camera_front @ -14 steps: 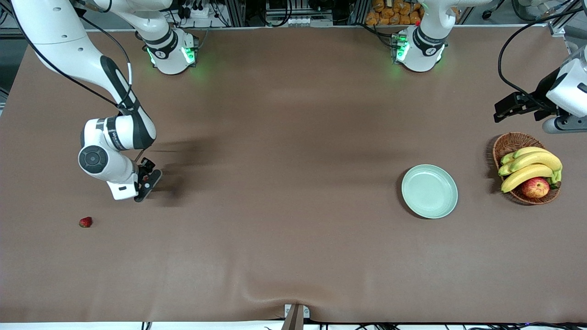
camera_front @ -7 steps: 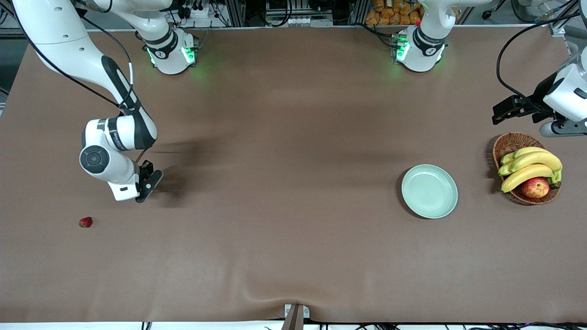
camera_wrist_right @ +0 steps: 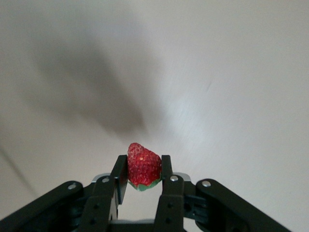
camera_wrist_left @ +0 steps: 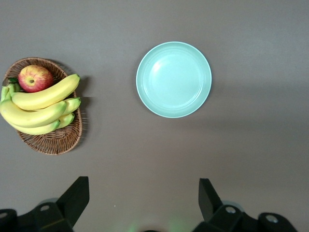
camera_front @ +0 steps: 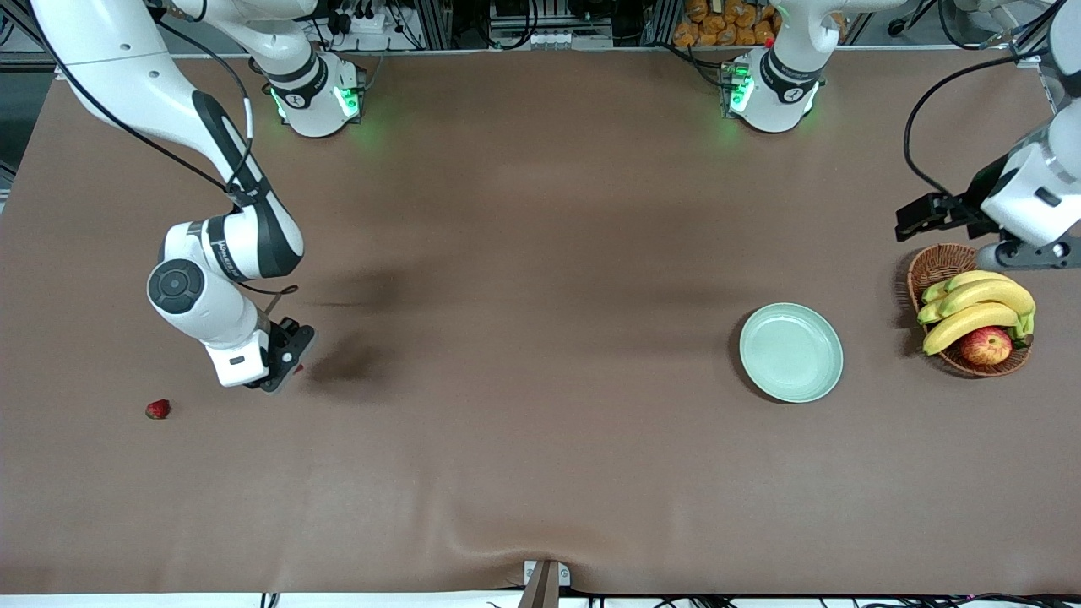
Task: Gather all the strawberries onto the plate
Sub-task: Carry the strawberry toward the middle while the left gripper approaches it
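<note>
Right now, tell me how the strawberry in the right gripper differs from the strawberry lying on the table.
The held strawberry is pinched in the shut right gripper, lifted above the table; the loose strawberry rests untouched on the cloth, toward the right arm's end. The held one shows its seeded skin and green cap; the loose one is only a small red spot. Both are red, and neither is on the plate.

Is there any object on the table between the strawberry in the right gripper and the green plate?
Nothing visible. The right gripper is shut on a strawberry, and only bare table lies between it and the plate. The basket sits past the plate, at the left arm's end.
</note>
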`<act>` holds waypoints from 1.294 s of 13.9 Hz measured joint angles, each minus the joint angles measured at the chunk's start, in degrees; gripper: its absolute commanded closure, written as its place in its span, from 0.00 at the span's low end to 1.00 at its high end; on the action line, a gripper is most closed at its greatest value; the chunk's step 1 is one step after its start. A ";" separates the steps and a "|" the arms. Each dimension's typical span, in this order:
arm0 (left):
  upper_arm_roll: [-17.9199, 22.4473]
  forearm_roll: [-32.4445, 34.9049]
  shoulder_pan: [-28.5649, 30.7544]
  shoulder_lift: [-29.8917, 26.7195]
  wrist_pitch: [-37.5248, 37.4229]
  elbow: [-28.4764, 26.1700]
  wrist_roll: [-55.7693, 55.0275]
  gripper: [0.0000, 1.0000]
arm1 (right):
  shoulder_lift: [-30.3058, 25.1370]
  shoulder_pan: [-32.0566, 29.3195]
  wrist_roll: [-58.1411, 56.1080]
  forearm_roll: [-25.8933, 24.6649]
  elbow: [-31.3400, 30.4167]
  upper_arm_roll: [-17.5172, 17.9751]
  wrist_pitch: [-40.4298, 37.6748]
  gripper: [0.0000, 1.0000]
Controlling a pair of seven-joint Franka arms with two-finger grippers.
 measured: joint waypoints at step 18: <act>-10.46 -0.04 -3.43 15.35 25.29 -9.14 -20.46 0.00 | 20.77 39.66 78.60 3.09 29.97 1.68 1.51 1.00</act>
